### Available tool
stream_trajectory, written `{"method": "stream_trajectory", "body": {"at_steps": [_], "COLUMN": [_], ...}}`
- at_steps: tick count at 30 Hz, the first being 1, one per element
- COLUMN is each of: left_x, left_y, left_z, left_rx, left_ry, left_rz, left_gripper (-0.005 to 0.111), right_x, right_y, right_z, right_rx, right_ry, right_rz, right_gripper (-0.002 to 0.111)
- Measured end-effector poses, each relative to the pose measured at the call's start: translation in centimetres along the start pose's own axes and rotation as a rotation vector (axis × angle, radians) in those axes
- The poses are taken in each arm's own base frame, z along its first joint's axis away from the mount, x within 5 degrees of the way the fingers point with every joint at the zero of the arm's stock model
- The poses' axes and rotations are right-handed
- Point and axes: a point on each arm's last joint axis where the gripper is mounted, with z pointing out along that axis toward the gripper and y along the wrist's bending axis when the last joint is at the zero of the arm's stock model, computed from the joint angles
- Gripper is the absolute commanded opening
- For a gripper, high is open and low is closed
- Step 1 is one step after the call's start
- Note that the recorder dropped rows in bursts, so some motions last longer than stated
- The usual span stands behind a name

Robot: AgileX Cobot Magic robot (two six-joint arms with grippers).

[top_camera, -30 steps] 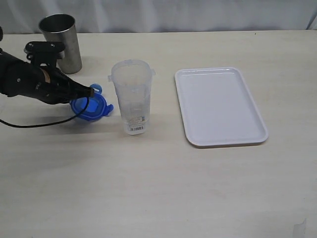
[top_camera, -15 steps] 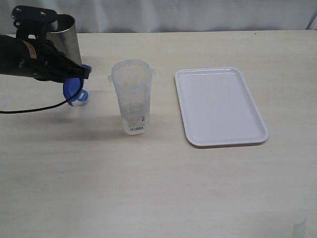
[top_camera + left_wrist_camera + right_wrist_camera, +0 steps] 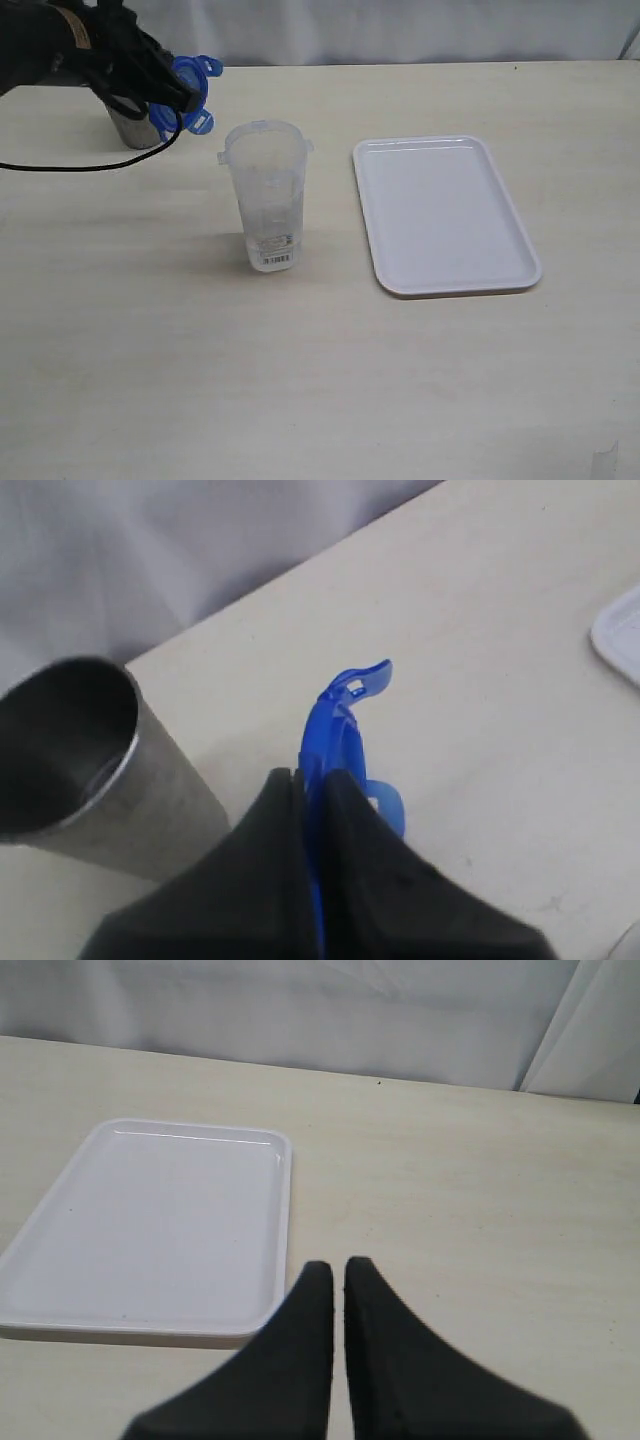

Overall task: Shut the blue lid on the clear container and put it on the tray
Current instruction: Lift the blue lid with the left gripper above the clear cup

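Lid (image 3: 190, 82) is held edge-on in the left claw (image 3: 178, 98), the jaws clamped on its rim, clear of the table. The container (image 3: 268, 195) is found below the claw and just tray-ward of it, upright, long axis vertical, mouth open. The left arm is the nearer. The right claw (image 3: 338, 1272) is pressed together and empty, with the tray (image 3: 445, 215) ahead of it. A second ago the lid was lower; it has since been raised.
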Motion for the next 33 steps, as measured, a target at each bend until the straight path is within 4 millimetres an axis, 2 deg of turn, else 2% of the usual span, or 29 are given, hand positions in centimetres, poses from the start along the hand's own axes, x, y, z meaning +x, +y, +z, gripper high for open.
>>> {"method": "stream_trajectory", "body": {"at_steps": [8,11,15,19,22,33], "left_x": [-4.3,-5.1,-5.8,-5.8,-5.6,-5.1], "left_y": [0.3,-0.8,-3.3,-5.4,-6.2,-6.6], "left_z": [-0.9,-1.1,-1.4,-1.6,-1.7,-2.1], "left_rx": [-0.025,-0.011,0.024,0.056,0.070,0.087], "left_ry": [-0.128,-0.150,-0.182,-0.169,-0.135,-0.056], "left_rz": [0.128,0.274,0.507,0.737,0.849,0.923], "left_gripper": [0.000,0.000,0.000,0.000,0.000,0.000], "right_x": [0.0,0.0,0.0,0.0,0.0,0.0], "right_y": [0.0,0.0,0.0,0.0,0.0,0.0], "right_z": [0.0,0.0,0.0,0.0,0.0,0.0], "right_rx": [0.000,0.000,0.000,0.000,0.000,0.000], "right_ry": [0.000,0.000,0.000,0.000,0.000,0.000], "right_rz": [0.000,0.000,0.000,0.000,0.000,0.000], "right_gripper": [0.004,0.004,0.004,0.004,0.004,0.004]}}
